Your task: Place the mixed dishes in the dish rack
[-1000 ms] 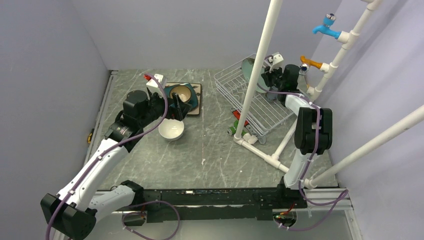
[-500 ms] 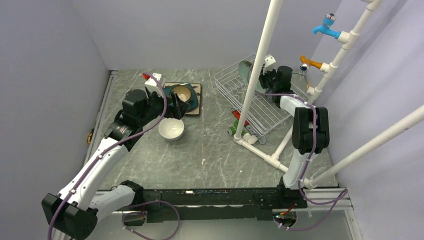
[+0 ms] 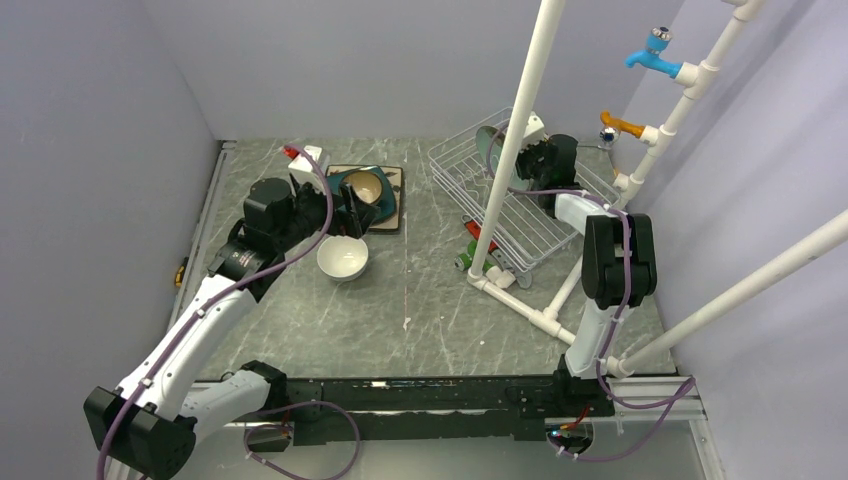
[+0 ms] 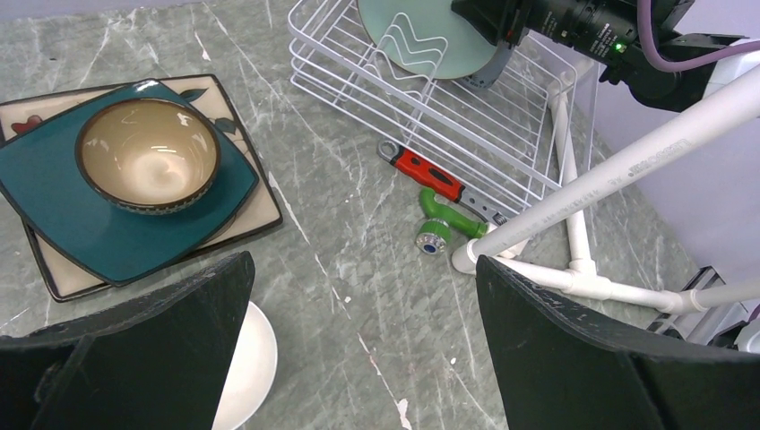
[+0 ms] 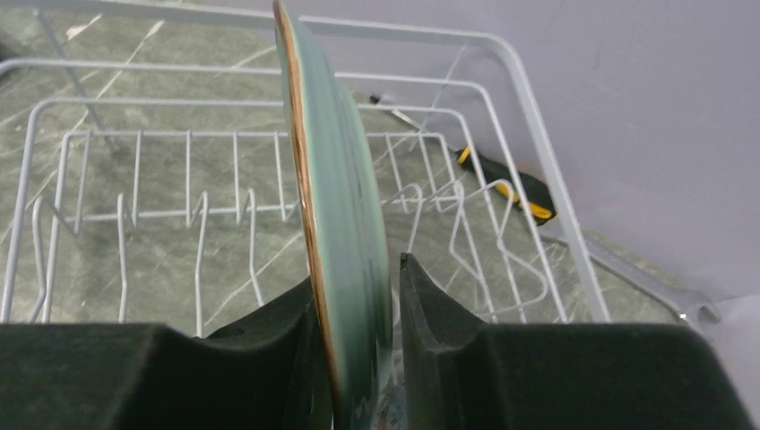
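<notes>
Right wrist: right gripper (image 5: 358, 269) pinches mint-green round plate (image 5: 336, 179), upright inside dish rack (image 5: 529, 116) at tabletop's far-right corner. Left gripper (image 4: 363, 262) spread wide beside white bowl (image 4: 246, 367).

Lab booth: plain walls (image 3: 380, 60), pipe frame (image 3: 512, 150)

No words to read here.
No letters, numbers or signs can be read on the white wire dish rack (image 4: 376, 85), the teal square plate (image 4: 90, 237) or the red-handled metal tool (image 4: 428, 173).
</notes>
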